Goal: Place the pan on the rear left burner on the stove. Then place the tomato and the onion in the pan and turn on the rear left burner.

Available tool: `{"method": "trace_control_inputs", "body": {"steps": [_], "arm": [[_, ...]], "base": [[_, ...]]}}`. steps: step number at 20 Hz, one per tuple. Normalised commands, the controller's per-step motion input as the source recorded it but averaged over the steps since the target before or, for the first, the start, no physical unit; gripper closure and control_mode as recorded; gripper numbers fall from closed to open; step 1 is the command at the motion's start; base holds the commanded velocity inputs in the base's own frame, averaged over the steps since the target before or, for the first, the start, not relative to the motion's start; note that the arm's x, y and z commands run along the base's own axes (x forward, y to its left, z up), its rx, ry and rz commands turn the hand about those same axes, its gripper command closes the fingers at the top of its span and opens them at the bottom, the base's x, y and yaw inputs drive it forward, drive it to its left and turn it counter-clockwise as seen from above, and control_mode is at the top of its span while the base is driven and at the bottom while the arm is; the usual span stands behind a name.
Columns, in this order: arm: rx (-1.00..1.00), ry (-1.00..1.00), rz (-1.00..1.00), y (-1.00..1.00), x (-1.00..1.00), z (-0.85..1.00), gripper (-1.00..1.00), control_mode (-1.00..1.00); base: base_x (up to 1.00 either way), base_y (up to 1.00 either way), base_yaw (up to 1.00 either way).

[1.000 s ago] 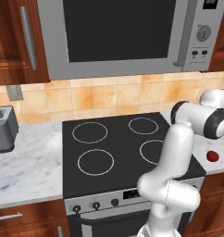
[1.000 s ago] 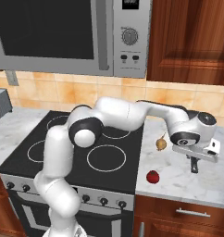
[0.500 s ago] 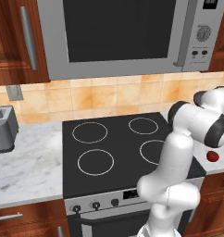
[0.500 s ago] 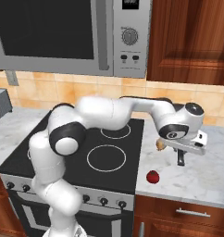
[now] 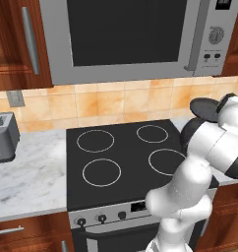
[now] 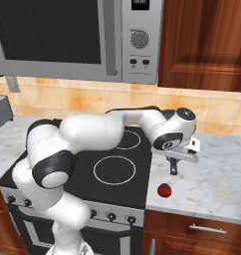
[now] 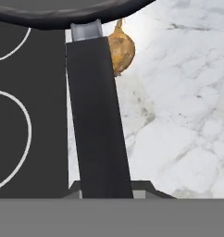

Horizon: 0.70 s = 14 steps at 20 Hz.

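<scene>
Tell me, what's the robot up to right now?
Pincer shut on pan handle, pan in the air. Onion and tomato on right counter. Rear left burner bare, path open.

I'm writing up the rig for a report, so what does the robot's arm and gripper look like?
The arm is glossy white, built of thick rounded segments with dark grey to black bands and caps at the joints. No cables show on it. The wrist ends in a white rounded head with a small white block at its side. The gripper beneath it is small and dark, with a grey metal bar across its top.
</scene>
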Motion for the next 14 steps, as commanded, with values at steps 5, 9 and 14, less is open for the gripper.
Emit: {"method": "trace_control_inputs", "body": {"steps": [5,9,14], "arm": [[-0.03,0.00,0.11,0.72,0.00,0.00,1.00,-1.00],[-0.03,0.00,0.12,0.73,0.00,0.00,1.00,-1.00],[-0.02,0.00,0.15,0.72,0.00,0.00,1.00,-1.00]], "base": [[0.00,0.00,0.00],[0.00,0.00,0.00],[0.00,0.00,0.00]]}}
